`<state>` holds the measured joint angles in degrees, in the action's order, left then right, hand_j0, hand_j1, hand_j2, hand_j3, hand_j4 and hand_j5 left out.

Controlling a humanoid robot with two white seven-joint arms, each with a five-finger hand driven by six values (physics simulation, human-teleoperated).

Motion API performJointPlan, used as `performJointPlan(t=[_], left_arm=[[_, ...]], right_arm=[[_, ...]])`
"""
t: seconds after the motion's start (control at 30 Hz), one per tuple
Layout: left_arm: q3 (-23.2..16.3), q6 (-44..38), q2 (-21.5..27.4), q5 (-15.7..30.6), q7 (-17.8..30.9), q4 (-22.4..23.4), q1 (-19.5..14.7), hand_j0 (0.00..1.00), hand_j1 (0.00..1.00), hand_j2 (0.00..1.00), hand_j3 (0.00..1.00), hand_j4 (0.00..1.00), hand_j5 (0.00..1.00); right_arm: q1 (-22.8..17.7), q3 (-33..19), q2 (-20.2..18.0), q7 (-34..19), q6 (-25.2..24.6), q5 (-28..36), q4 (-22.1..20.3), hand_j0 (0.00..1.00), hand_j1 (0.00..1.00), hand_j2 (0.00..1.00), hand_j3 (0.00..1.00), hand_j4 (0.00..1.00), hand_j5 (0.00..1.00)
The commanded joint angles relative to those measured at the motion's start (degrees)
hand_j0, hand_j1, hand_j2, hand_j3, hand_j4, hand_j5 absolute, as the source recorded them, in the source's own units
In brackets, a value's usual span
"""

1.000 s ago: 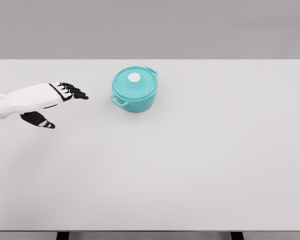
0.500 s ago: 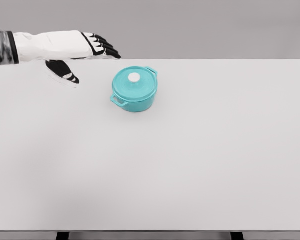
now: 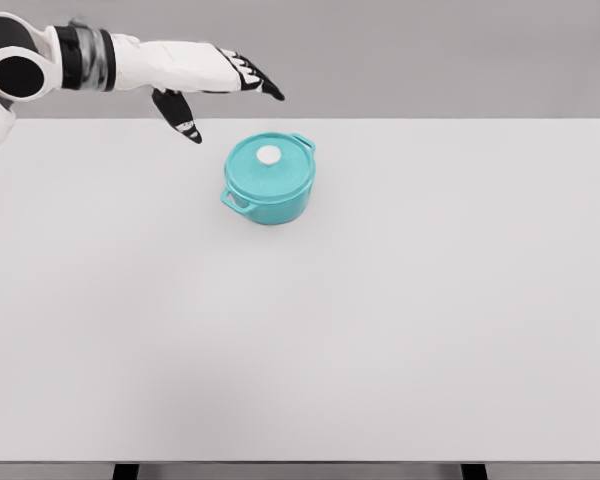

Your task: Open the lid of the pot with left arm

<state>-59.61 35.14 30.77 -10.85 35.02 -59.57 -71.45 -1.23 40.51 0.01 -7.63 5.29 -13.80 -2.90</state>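
A teal pot with two side handles stands on the white table, left of the middle toward the far edge. Its teal lid sits closed on it, topped by a white knob. My left hand hovers high above the table's far edge, up and to the left of the pot, apart from it. Its fingers are stretched out toward the right, the thumb hangs down, and it holds nothing. The right arm is out of view.
The table's far edge runs just behind the pot. Its front edge lies along the bottom of the picture, with two dark legs showing below it.
My left arm has risen from low at the left and swung up and rightward, ending above the far edge near the pot. The pot and lid have not moved.
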Motion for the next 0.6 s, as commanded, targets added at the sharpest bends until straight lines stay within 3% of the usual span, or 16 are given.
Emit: performJointPlan(t=[0.0,0.3,0.4,0.57], left_arm=[[-1.6,-0.1,-2.6,0.0,0.0,4.1,0.0,1.0,1.0,1.0,1.0,1.0,1.0],[-1.9,-0.1,-6.9,0.0,0.0,7.5,-0.7,0.99,0.99,0.99,0.99,0.99,0.99],[-2.3,-0.1,-8.4,-4.4,0.0,7.5,-0.7,0.98,0.98,0.98,0.98,0.98,0.98],[-2.9,-0.1,-9.1,-5.0,0.0,7.5,-0.4,0.86,0.86,0.86,0.86,0.86,0.86]], right_arm=[[0.0,0.0,0.0,0.0,0.0,0.0,0.0,1.0,1.0,1.0,1.0,1.0,1.0],[0.0,0.0,0.0,0.0,0.1,0.0,0.0,1.0,1.0,1.0,1.0,1.0,1.0],[0.0,0.0,0.0,0.0,0.0,0.0,0.0,1.0,1.0,1.0,1.0,1.0,1.0],[0.0,0.0,0.0,0.0,0.1,0.0,0.0,1.0,1.0,1.0,1.0,1.0,1.0]])
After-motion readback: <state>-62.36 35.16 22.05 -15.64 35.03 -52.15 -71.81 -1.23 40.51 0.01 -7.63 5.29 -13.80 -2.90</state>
